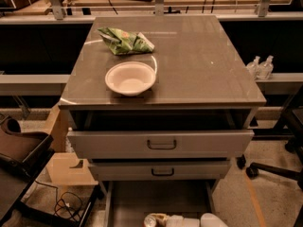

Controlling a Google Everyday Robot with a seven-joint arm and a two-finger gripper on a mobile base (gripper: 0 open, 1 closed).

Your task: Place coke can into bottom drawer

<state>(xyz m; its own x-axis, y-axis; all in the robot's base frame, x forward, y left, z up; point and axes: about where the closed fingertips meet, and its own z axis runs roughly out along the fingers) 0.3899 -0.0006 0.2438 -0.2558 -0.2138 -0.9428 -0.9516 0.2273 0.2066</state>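
Red coke can (152, 220) is held upright above the wide grey metal bottom drawer (161, 200), silver rim upward. White gripper (171, 220) adjoins its right side; the jaws are closed on it.

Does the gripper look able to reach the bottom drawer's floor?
Likely yes: the bottom drawer stands open with a bare floor, and the gripper, coke can at its tip, is over it.

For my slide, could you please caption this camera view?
Gripper beside the coke can at frame bottom, over the open bottom drawer.
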